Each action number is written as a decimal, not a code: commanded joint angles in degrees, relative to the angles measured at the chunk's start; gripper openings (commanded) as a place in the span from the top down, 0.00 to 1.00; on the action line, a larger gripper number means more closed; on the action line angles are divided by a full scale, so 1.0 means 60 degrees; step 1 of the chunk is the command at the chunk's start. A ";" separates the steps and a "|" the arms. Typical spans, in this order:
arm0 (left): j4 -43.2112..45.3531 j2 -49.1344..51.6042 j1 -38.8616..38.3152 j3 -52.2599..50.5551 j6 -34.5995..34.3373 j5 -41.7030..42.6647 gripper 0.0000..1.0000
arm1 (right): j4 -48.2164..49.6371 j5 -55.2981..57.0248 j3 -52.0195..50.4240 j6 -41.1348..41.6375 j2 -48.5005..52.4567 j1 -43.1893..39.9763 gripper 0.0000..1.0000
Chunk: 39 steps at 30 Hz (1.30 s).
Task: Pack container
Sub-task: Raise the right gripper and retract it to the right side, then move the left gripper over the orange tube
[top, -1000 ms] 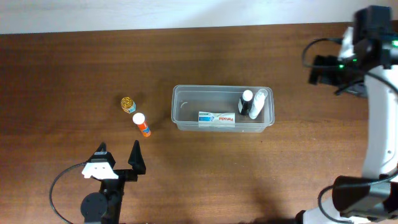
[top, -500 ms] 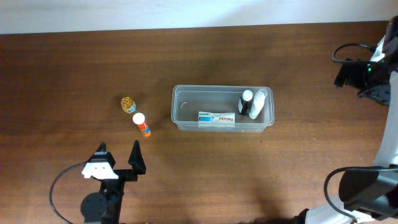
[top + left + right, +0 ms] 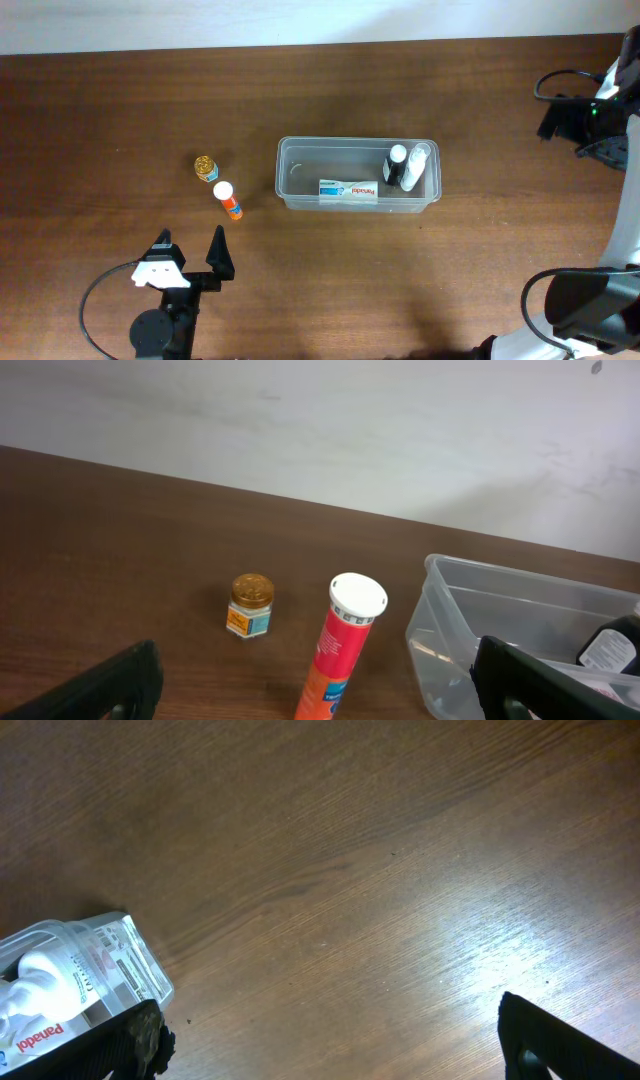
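The clear container (image 3: 340, 142) stands at the table's middle and holds a white Panadol box (image 3: 348, 189), a black bottle with a white cap (image 3: 396, 163) and a white bottle (image 3: 415, 166). To its left, on the table, are an orange tube with a white cap (image 3: 228, 200) and a small gold-lidded jar (image 3: 206, 167). My left gripper (image 3: 190, 250) is open and empty, near the front edge, just short of the tube. In the left wrist view the tube (image 3: 340, 645), the jar (image 3: 250, 605) and the container (image 3: 460, 630) lie ahead of the open jaws (image 3: 315, 690). My right gripper (image 3: 340, 1040) is open over bare wood, with the container's corner (image 3: 110, 955) at its left.
The right arm (image 3: 595, 110) hangs at the table's far right edge, well away from the container. A pale wall (image 3: 320, 430) runs along the back of the brown wooden table (image 3: 100, 120).
The right arm swung to the right and away from the container a second ago, then held still. The left arm and all objects have not moved.
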 commanded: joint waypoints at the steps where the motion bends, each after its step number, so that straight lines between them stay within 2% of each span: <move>1: 0.0463 -0.0080 0.0044 -0.0036 0.0113 -0.0160 0.01 | -0.0029 0.0124 0.0055 0.0080 0.0011 -0.0062 0.02; 9: 0.2652 -0.0080 0.0044 0.0117 -0.0069 0.1432 0.01 | -0.0029 0.0120 0.0055 0.0080 0.0011 -0.0062 0.02; 13: 0.2106 0.0215 0.0044 0.1024 -0.0066 0.1468 0.01 | -0.0029 0.0124 0.0055 0.0080 0.0011 -0.0062 0.02; 18: -0.0066 0.2091 0.0044 0.3388 0.0834 0.2320 0.01 | -0.0029 0.0120 0.0055 0.0080 0.0011 -0.0062 0.02; 25: -0.5366 0.7344 0.0044 0.8899 0.1767 0.2339 0.00 | -0.0029 0.0124 0.0055 0.0080 0.0011 -0.0062 0.02; 29: -0.7770 0.9730 -0.0007 1.1471 0.2120 0.2339 0.01 | -0.0029 0.0124 0.0055 0.0080 0.0011 -0.0062 0.02; 34: -0.9730 1.2091 -0.0517 1.3278 0.2911 0.2291 0.01 | -0.0029 0.0124 0.0055 0.0080 0.0011 -0.0062 0.02; 39: -1.0025 1.3548 -0.0743 1.3529 0.2892 0.2426 0.01 | -0.0029 0.0124 0.0055 0.0080 0.0011 -0.0062 0.02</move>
